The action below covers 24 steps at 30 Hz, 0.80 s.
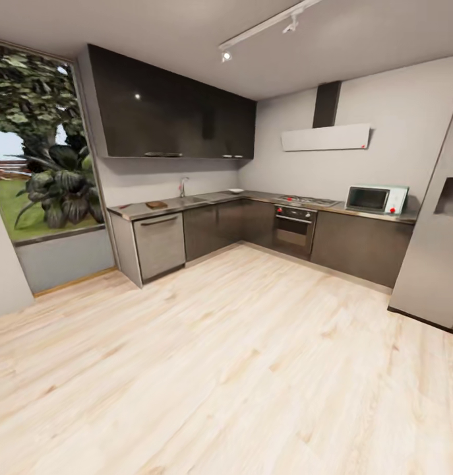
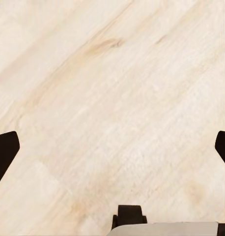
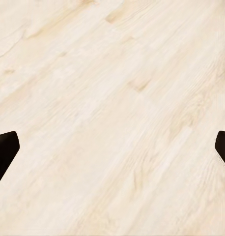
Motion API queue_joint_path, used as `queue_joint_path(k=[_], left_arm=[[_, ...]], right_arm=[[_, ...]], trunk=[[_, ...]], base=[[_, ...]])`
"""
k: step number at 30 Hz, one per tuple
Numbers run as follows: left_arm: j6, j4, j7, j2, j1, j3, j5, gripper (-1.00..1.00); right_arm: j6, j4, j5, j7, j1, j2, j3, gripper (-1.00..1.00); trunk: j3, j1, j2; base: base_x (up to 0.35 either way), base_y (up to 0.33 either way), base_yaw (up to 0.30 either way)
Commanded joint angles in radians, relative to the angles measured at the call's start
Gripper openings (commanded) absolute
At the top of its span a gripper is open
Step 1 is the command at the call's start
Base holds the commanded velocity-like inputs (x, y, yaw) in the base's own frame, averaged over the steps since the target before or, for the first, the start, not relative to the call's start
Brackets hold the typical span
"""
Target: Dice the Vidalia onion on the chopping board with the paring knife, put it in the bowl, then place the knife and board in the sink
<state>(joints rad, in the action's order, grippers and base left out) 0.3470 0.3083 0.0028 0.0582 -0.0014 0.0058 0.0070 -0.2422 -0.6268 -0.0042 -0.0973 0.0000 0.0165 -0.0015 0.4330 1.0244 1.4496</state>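
Observation:
Across the room, the grey countertop (image 1: 252, 195) runs along the far walls. On its left stretch lies the dark brown chopping board (image 1: 157, 204), with a small red speck, perhaps the paring knife (image 1: 124, 206), left of it. The sink (image 1: 194, 199) with its chrome tap (image 1: 183, 186) is just right of the board. The white bowl (image 1: 236, 191) sits near the corner. The Vidalia onion is hidden from here. My left gripper (image 2: 112, 152) and right gripper (image 3: 112, 152) both hang open over the pale wood floor, holding nothing.
Pale wood floor (image 1: 239, 356) stretches between me and the cabinets. A dishwasher (image 1: 159, 244) stands under the board, an oven (image 1: 293, 231) and hob further right, a microwave (image 1: 374, 198) beyond. A tall fridge (image 1: 437, 251) stands at the right, a large window (image 1: 35, 165) at the left.

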Motion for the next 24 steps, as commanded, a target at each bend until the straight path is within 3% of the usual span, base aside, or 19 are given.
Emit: queue_joint_path(k=[1,16,24], left_arm=[[0.003,0.000,0.000,0.000,0.000,0.000,0.001,1.00],[0.003,0.000,0.000,0.000,0.000,0.000,0.001,1.00],[0.003,0.000,0.000,0.000,0.000,0.000,0.000,1.00]], right_arm=[[-0.002,-0.001,0.000,-0.002,0.000,0.000,0.000,1.00],[-0.002,-0.001,0.000,-0.002,0.000,0.000,0.000,1.00],[-0.002,-0.001,0.000,-0.002,0.000,0.000,0.000,1.00]], trunk=[[0.001,0.001,0.000],[0.009,0.001,0.000],[0.010,0.001,0.000]], base=[[0.319,-0.032,-0.246],[0.319,-0.005,-0.242],[0.319,0.000,-0.063]])
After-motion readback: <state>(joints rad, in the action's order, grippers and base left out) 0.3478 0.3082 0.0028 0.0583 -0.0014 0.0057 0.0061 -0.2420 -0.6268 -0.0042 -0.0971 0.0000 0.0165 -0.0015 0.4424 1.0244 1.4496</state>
